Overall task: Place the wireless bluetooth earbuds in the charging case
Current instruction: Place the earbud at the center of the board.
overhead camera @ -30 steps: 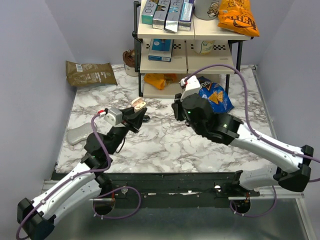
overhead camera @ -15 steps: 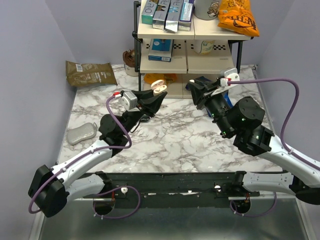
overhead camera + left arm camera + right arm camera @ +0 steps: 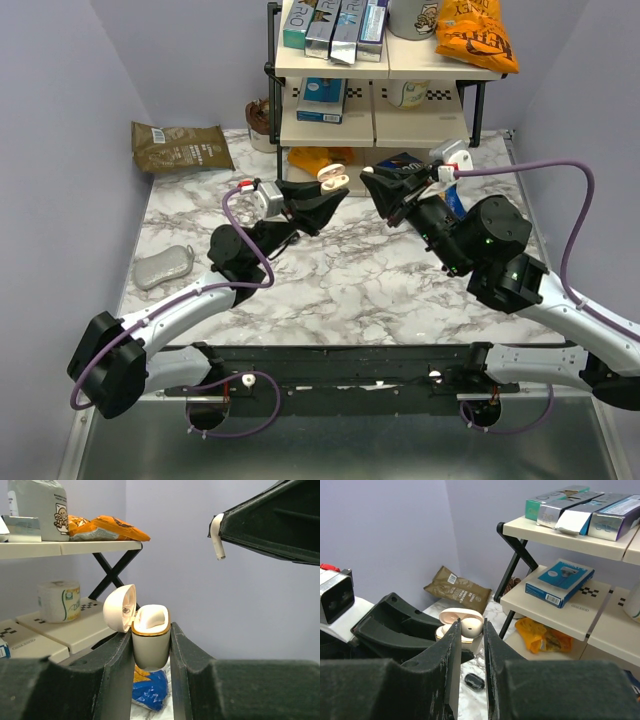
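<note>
My left pincer was clamped on the charging case, which stood upright between the fingertips with its lid swung open. My right pincer pinched a white earbud, the stem poking out past the tip. Seen from my left wrist, that earbud hung above the case and off to one side, not touching it.

Overhead rear view, two opposed wrist close-ups, charging case common to all.
</note>
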Tool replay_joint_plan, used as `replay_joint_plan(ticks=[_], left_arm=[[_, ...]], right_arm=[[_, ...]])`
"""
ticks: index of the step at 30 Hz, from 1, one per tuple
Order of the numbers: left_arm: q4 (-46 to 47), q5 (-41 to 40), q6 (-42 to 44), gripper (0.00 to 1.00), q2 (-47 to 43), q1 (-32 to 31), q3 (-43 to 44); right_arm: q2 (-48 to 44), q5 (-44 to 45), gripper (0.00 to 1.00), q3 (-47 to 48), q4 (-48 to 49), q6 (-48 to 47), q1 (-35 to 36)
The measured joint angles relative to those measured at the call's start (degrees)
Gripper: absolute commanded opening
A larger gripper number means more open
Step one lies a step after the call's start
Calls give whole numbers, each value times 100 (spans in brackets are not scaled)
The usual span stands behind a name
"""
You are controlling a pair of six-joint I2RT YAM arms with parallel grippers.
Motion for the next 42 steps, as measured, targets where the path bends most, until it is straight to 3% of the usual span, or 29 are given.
replay_joint_plan(ticks=[16,25,42], left_arm=[[-1113,76,-153,0,87,0,837],[-1709,79,-144,0,330,0,1154],[-1486,382,-118,0,341,-7,1158]], right_arm=[[37,116,1,-1058,1700,-710,0],[31,179,1,-1196,2677,-1167,0],[227,262,1,-1314,3171,-1421,0]])
